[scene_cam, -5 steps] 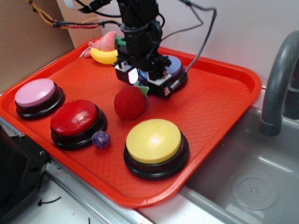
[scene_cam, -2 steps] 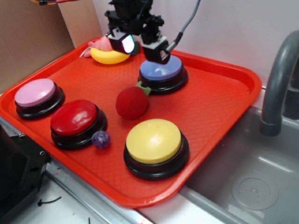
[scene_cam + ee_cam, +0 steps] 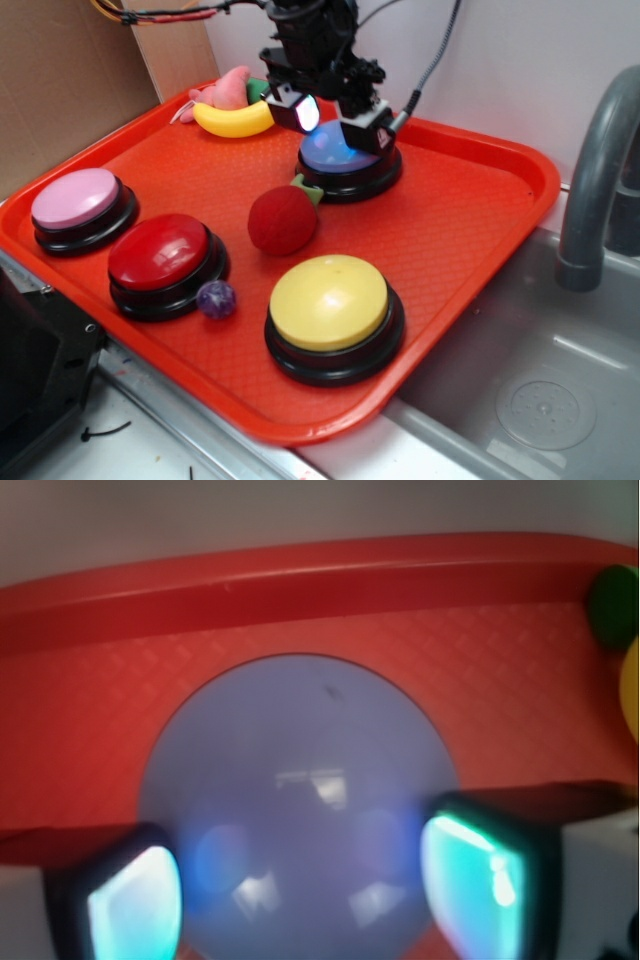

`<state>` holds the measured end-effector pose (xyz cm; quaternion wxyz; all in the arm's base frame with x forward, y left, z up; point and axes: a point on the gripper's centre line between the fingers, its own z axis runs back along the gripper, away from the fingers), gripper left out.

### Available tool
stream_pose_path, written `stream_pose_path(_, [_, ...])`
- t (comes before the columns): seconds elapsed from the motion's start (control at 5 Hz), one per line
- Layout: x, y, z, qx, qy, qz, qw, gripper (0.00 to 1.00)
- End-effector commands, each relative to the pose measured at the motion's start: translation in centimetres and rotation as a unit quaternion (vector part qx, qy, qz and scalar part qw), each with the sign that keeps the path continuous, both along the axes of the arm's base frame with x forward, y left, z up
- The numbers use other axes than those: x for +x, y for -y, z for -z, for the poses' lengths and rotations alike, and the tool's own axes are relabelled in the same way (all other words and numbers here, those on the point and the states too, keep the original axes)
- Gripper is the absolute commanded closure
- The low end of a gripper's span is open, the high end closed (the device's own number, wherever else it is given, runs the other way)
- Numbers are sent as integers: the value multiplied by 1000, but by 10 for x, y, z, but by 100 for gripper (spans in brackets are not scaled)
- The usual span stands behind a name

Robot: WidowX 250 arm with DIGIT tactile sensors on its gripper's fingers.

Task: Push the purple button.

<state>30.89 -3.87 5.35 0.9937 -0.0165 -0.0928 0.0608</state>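
While the round periwinkle-domed purple button (image 3: 343, 152) on its black base is sitting at the far side of the red plastic tray (image 3: 480, 230), I'm judging it rigid, sprung, best pressed at the crown. I'm keeping my fingers (image 3: 480, 865) spread wide over it, holding nothing; contact I cannot tell.

We see a red plastic tray (image 3: 470, 230) bearing purple (image 3: 345, 160), yellow (image 3: 330, 305), red (image 3: 160, 255) and pink (image 3: 75, 200) round buttons, a red plush strawberry (image 3: 280, 220), a yellow banana (image 3: 232, 120) and a small purple ball (image 3: 216, 298).

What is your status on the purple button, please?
Gripper open, low over purple button. Contact unclear. Nothing in the way.
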Motion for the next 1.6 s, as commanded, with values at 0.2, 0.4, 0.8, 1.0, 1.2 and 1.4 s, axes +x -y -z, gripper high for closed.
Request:
stream_pose_path(0.2, [-7, -6, -33, -7, -18, 25, 999, 0])
stream_pose_path(0.4, [-18, -12, -66, 8, 6, 44, 999, 0])
stream_pose_path(0.8, [-31, -20, -98, -1, 23, 38, 999, 0])
stream_pose_path(1.0, [-34, -22, -107, -6, 27, 30, 999, 0])
stream_pose_path(1.2, [-35, -23, -112, -10, 30, 28, 999, 0])
stream_pose_path(1.4, [-37, -20, -120, 5, 26, 24, 999, 0])
